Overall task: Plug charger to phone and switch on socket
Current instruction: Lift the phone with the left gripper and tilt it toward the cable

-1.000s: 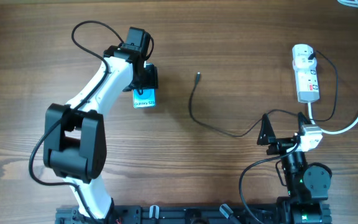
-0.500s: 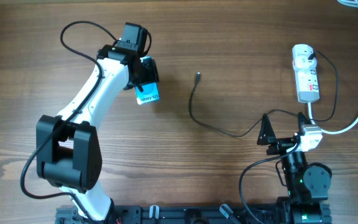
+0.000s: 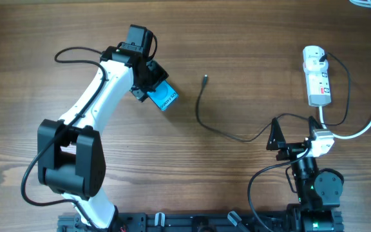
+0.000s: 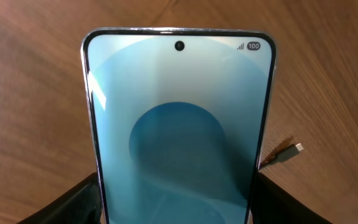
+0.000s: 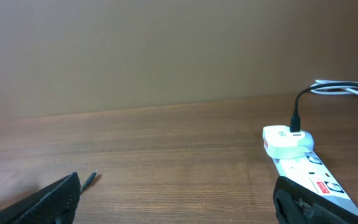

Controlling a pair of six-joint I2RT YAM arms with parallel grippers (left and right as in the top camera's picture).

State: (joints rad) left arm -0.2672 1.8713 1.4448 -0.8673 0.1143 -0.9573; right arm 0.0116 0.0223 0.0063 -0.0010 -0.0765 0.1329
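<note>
Phone (image 3: 165, 98) sits angled, clenched in left gripper (image 3: 148, 85); right gripper (image 5: 178, 202) gapes empty. A slipping grip could drop it short of charger tip (image 3: 205, 80) at two o'clock.

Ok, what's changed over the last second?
The left tool, shut on the phone, swung it right toward the charger and turned it to a diagonal in the overhead view. The charger, the socket and the open right tool stayed put.
</note>
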